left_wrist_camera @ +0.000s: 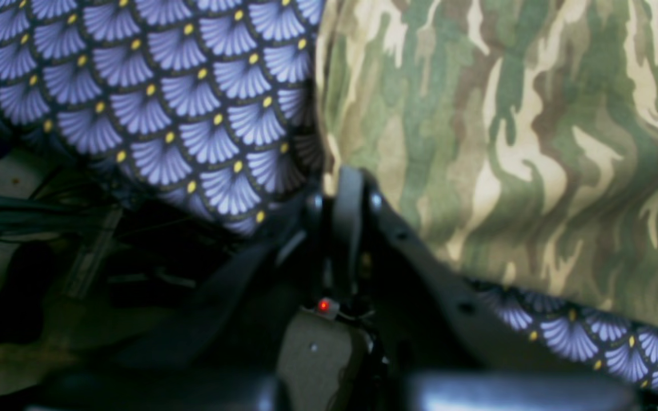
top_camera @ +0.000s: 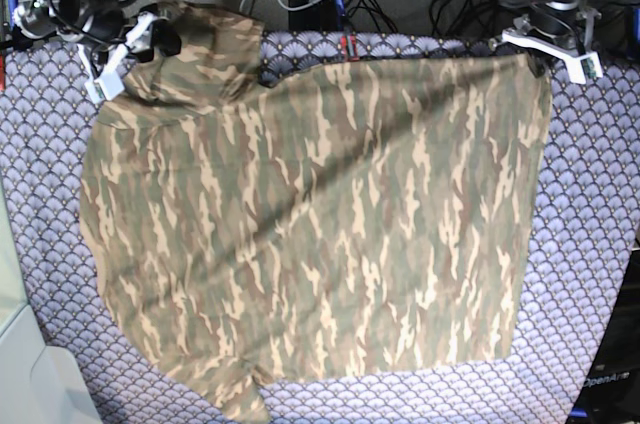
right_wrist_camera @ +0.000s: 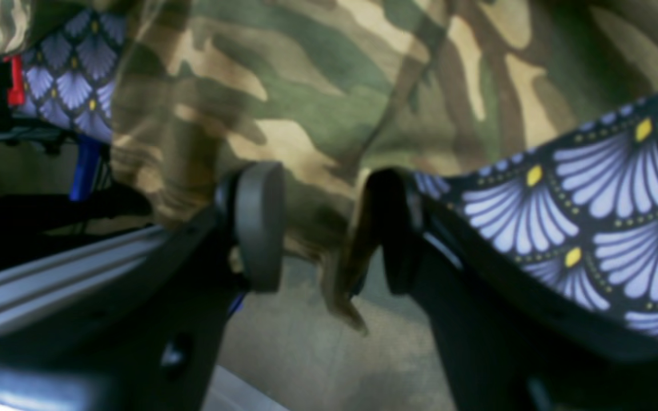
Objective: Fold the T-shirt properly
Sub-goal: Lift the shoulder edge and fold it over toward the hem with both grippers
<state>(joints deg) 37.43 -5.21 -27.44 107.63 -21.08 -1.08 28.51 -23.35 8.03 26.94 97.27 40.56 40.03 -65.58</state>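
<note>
- From the base view you see the whole T-shirt [top_camera: 320,224] spread nearly flat on the tabletop [top_camera: 590,244], which is covered in a purple scallop-patterned cloth [top_camera: 45,274].
- In that view its long axis runs left to right. One straight edge lies at the right, and a bunched, raised part with a sleeve sits at the upper left, by the far edge.
- Your right tool [top_camera: 125,49] is at that bunched upper-left corner. Your left tool [top_camera: 550,54] is at the upper-right corner.
- Only the right wrist view shows the gap in the right tool [right_wrist_camera: 320,228]: its pads are spread, and a drooping fold of the T-shirt [right_wrist_camera: 329,85] hangs loose between them, past the tabletop's edge.
- Only the left wrist view shows the left tool [left_wrist_camera: 343,205] up close: pressed together, pinching the edge of the T-shirt [left_wrist_camera: 506,142] beside the cloth [left_wrist_camera: 180,97].
</note>
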